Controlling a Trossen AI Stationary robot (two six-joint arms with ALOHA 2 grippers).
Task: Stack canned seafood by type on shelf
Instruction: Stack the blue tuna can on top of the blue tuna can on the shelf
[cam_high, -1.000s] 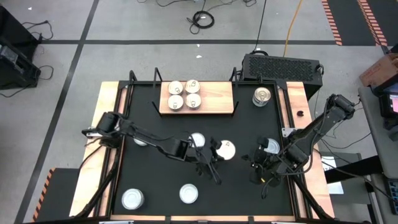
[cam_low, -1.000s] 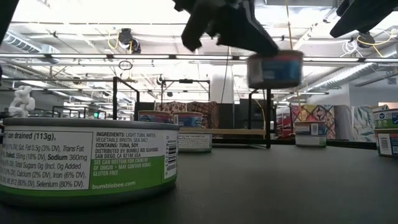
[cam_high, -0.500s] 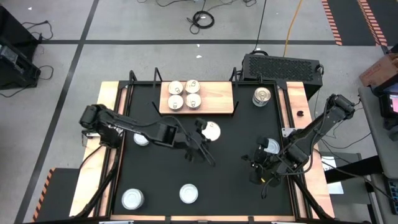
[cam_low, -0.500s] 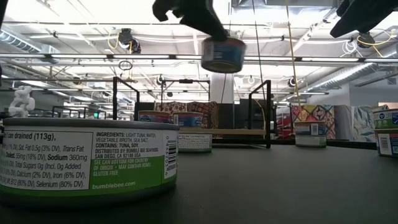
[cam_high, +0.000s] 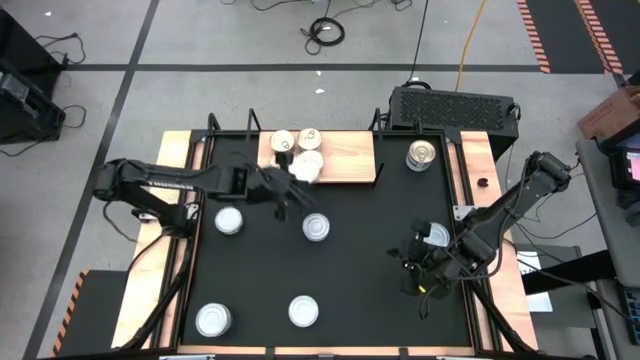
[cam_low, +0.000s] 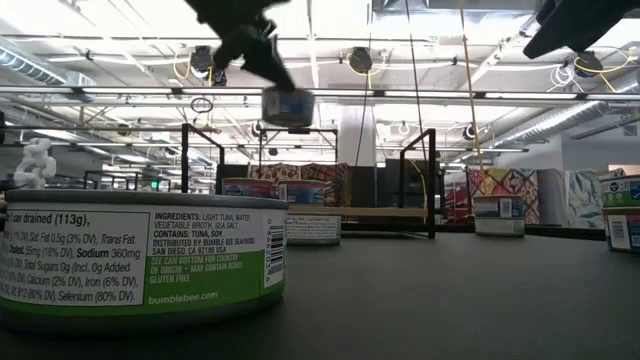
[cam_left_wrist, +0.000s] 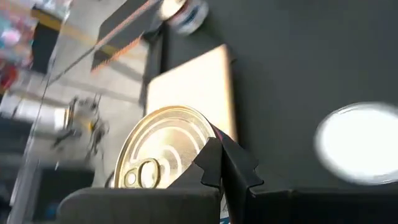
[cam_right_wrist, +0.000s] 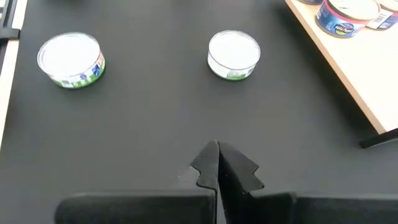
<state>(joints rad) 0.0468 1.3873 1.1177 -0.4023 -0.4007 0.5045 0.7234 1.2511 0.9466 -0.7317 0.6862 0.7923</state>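
Gripping a tin (cam_high: 309, 166), the left end effector (cam_high: 297, 178) hangs above the shelf (cam_high: 350, 158).

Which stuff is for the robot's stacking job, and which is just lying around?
For the job:
wooden shelf
tins on the shelf
loose tins on the table
the tin gripped by the left gripper

Just lying about:
black box
floor cables
cardboard box

The right gripper waits, shut.
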